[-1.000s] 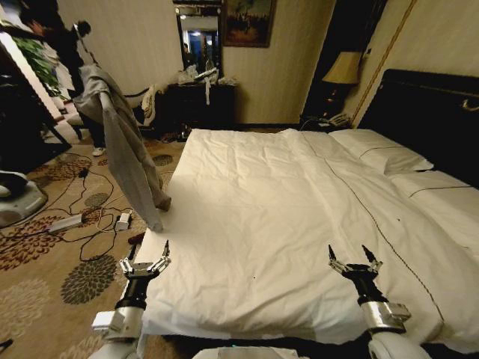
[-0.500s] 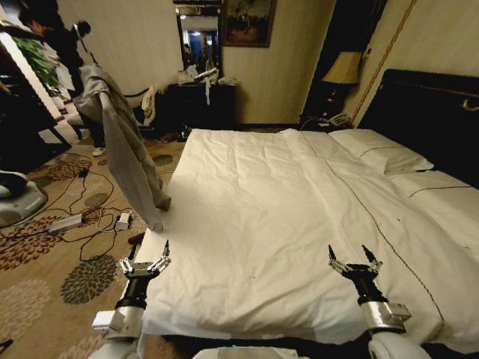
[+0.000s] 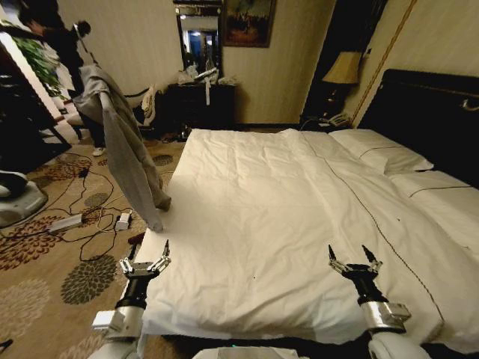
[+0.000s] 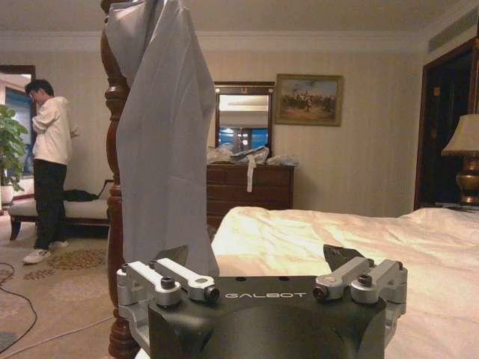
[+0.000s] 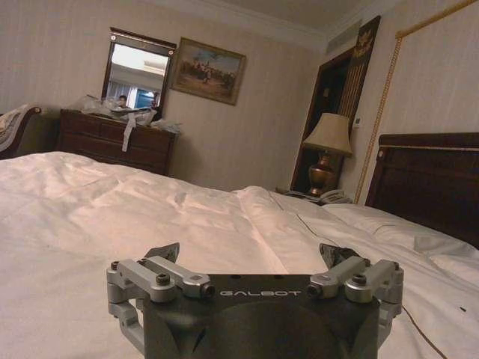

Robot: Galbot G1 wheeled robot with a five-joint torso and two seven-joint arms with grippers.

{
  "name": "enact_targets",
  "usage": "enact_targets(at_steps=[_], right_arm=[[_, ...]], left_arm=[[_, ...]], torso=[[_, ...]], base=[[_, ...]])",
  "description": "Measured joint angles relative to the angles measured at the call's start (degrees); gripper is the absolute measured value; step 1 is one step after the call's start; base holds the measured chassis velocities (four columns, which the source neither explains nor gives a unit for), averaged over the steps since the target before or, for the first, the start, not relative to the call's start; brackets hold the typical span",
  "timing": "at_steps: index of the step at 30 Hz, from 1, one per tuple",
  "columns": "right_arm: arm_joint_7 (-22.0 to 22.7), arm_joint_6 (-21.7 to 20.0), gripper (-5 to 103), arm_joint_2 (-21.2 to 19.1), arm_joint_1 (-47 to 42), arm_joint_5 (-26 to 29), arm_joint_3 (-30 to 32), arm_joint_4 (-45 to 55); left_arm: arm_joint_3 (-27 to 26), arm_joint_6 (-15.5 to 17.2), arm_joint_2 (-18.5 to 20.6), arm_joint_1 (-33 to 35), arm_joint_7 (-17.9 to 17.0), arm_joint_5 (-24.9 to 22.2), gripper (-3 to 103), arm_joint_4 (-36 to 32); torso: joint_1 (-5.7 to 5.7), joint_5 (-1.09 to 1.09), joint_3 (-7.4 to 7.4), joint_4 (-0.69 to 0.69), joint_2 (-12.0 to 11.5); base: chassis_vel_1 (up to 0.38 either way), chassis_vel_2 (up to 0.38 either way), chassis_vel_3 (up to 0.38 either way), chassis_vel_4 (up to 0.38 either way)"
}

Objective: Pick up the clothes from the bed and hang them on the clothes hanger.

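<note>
Behind shirt [image 3: 123, 142], hanger perhaps hidden

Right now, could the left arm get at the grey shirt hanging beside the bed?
Probably not without moving: the left gripper, open, sits low at the bed corner, while the shirt hangs well beyond. Nothing stands between.

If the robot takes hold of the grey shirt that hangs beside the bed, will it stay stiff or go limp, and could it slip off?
The grey shirt would probably go limp: it hangs in long soft folds, its hem near the height of the bed top. It looks thin, so likely light. It seems only draped over a wooden post, so a sideways pull might drag it off. Both hands, left hand and right hand, rest open at the bed edge.
</note>
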Motion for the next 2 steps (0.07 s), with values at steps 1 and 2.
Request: enact_targets(at_steps=[1,2], right_arm=[[0.00,0.00,100,0.00,0.00,0.00,0.00,0.00],[0.00,0.00,100,0.00,0.00,0.00,0.00,0.00]], left_arm=[[0.00,0.00,0.00,0.00,0.00,0.00,100,0.00],[0.00,0.00,0.00,0.00,0.00,0.00,100,0.00]], torso=[[0.00,0.00,0.00,0.00,0.00],[0.00,0.00,0.00,0.00,0.00]], base=[[0.000,0.000,0.000,0.000],[0.000,0.000,0.000,0.000]])
